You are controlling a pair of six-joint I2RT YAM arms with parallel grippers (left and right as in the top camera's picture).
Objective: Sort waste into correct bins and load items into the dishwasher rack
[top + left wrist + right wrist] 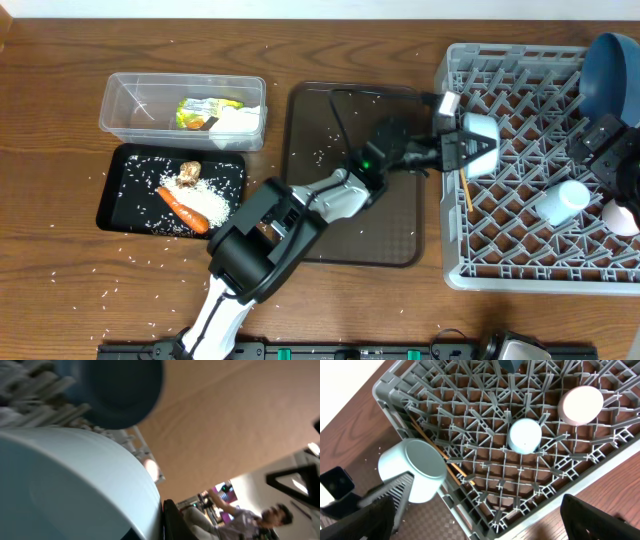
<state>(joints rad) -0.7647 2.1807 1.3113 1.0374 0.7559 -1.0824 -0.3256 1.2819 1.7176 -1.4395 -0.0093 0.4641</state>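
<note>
- The white bowl (483, 131) hangs tilted at the left rim of the dishwasher rack (520, 278). Whether it touches the rim cannot be told. In the left wrist view the bowl (65, 485) fills the lower left.
- The left hand (462, 152) is clamped narrow on the bowl. Its arm reaches across the brown tray (390, 225).
- The right hand (477, 510) stands wide with nothing between its fingers, above the rack's right side.
- Rack contents, counted:
  - one dark-blue plate (610, 70), on edge at the far right corner
  - two cups in the right half, a pale-blue cup (525, 436) and a pinkish cup (580, 405), near each other but apart
  - one thin wooden stick (465, 190), lying just inside the left rim, below the bowl
- The rack's left and middle cells are open. The occupied cells are toward the right edge.
- The brown tray lies between the rack and the bins, touching neither, with a few grains on it.
- There are two bins, one behind the other at the left.
  - The clear tub (130, 100) holds one snack wrapper (203, 112) and one tissue (242, 121).
  - The black tray (230, 170) holds one carrot (182, 208), one brown lump (188, 175) and a heap of rice (207, 196).
- Loose grains dot the counter (60, 60) around both bins.
</note>
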